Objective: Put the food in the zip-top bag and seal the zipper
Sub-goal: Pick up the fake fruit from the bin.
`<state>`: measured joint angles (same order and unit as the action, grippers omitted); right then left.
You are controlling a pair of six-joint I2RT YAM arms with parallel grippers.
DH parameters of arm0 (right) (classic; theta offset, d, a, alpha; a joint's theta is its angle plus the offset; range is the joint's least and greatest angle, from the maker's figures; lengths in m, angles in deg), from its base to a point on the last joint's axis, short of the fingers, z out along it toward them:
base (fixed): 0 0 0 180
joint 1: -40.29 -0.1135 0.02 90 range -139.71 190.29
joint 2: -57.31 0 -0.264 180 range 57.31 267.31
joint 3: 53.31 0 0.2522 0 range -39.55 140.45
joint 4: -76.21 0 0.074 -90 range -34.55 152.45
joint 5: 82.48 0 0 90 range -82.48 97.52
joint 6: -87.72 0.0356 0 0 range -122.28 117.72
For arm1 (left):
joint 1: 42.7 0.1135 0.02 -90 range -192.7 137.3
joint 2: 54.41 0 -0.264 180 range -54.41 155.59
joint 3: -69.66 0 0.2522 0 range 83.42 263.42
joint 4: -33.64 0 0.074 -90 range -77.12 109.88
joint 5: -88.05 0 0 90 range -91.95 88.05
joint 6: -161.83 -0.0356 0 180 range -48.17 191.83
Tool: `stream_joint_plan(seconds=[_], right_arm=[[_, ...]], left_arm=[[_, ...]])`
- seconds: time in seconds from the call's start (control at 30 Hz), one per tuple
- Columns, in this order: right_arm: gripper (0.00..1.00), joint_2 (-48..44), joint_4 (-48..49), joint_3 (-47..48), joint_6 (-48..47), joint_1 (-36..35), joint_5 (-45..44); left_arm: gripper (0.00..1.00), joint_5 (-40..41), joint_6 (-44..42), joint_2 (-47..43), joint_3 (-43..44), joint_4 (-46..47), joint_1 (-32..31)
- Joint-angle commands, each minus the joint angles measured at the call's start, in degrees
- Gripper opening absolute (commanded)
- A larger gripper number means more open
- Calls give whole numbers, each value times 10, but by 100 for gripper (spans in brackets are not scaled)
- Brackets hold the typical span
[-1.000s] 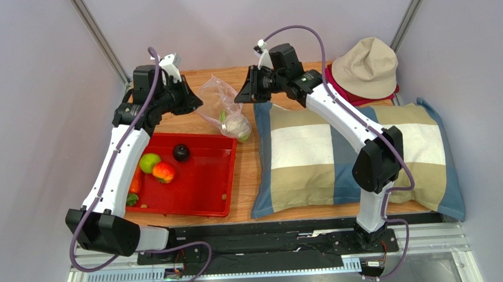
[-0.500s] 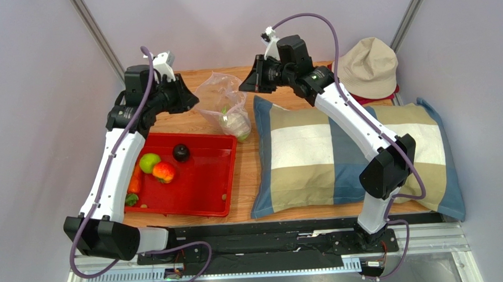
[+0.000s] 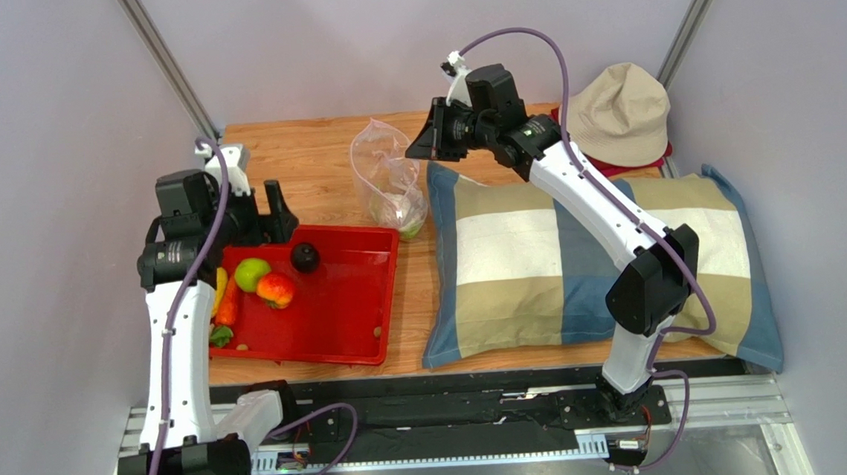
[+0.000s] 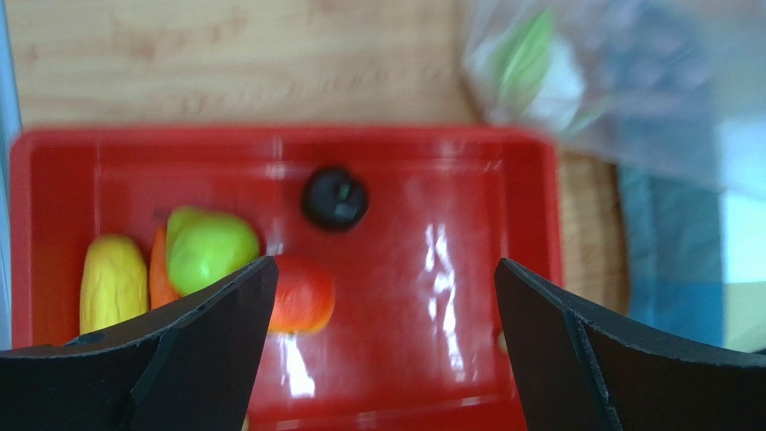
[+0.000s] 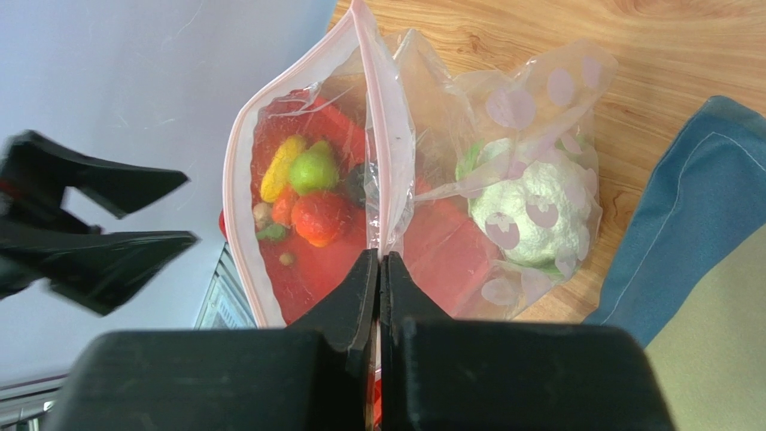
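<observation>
While the left gripper (image 4: pixel 385 265) hung over the red tray (image 3: pixel 346 310), its jaws stood wide apart with nothing between them. 5 pieces sat bunched in the tray's left half: banana-like piece (image 4: pixel 112 283), carrot (image 4: pixel 159 278), green apple (image 4: pixel 211 251), red-orange fruit (image 4: pixel 301 294), and the dark round fruit (image 4: pixel 334 197) alone nearer the far rim.

All looked like glossy moulded plastic: hard, light, probably slick. Round ones would likely roll if nudged, so I'd have pinched the apple across its widest part. The carrot and banana were long and lay against each other, so better taken across the short axis.

To the right lay a soft checked pillow (image 3: pixel 575 260), beige, white and blue.

Further back, the zip-top bag (image 3: pixel 384 173) stood on the wooden table (image 3: pixel 298 146), between the tray's far corner and the pillow's far corner. It was thin clear film with pale pink dots, crinkly and limp. The white-green cauliflower (image 5: pixel 530 215) sat at its bottom.

The right gripper (image 5: pixel 378 260) was clamped tight on 1 lip of the mouth, right at the zipper (image 5: pixel 382 135). The mouth gaped, not sealed.

My read: the film would collapse without that pinch. The strip looked like the stiffest part, so that's the place to hold.

Farthest back, a beige cloth hat (image 3: pixel 618 112).
</observation>
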<state>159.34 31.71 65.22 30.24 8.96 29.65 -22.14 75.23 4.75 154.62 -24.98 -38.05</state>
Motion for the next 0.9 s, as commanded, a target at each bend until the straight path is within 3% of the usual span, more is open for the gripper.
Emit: stream_joint_plan(seconds=[0.0, 0.1, 0.2, 0.37, 0.87], right_arm=[[0, 3, 20, 6, 3, -4, 15], [0, 4, 18, 7, 3, -4, 20], [0, 7, 18, 7, 3, -4, 26], [0, 8, 17, 10, 2, -4, 27], [0, 9, 9, 15, -12, -3, 20]], left_arm=[[99, 19, -150, 28, -42, -117, 30], [99, 60, -219, 44, -80, -130, 34], [99, 37, -278, 67, -76, -134, 43], [99, 73, -338, 133, -83, -112, 34], [97, 141, -371, 238, -204, 23, -13]])
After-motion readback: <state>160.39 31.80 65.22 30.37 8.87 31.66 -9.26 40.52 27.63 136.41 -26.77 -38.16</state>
